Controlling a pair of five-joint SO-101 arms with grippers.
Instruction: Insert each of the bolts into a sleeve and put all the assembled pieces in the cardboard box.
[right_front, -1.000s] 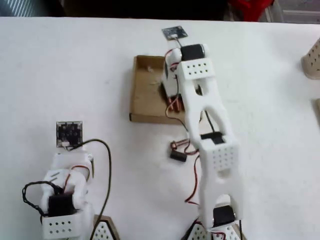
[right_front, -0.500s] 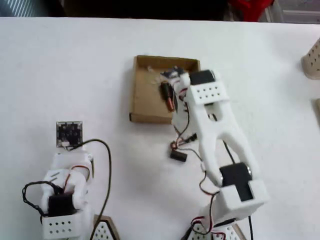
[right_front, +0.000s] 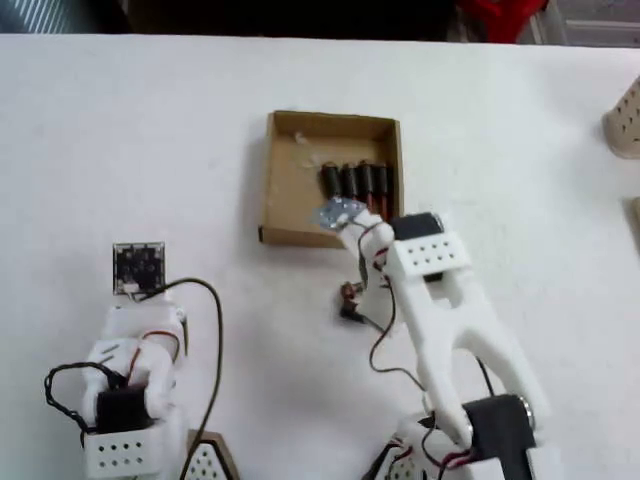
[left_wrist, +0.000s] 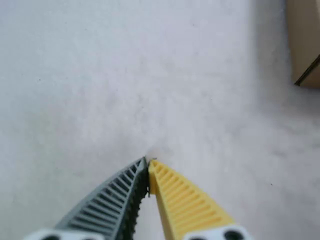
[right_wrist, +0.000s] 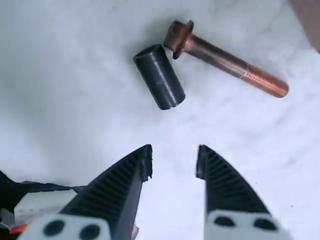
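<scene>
A black sleeve (right_wrist: 160, 76) and a copper bolt (right_wrist: 225, 57) lie loose and apart on the white table, just past my right gripper (right_wrist: 173, 159), which stands open and empty above them. From above, the sleeve (right_front: 353, 311) sits in front of the cardboard box (right_front: 285, 180), under the right arm (right_front: 440, 290). Several assembled pieces (right_front: 355, 183) lie side by side in the box. My left gripper (left_wrist: 148, 163) is shut on nothing over bare table; the left arm (right_front: 130, 370) rests at the near left.
A box corner (left_wrist: 302, 40) shows at the edge of the left wrist view. Loose cables (right_front: 385, 350) trail beside the right arm. A pale perforated object (right_front: 625, 120) stands at the table's right edge.
The right arm has pulled back from over the box toward the near side, uncovering the pieces inside. The left arm has not moved.
</scene>
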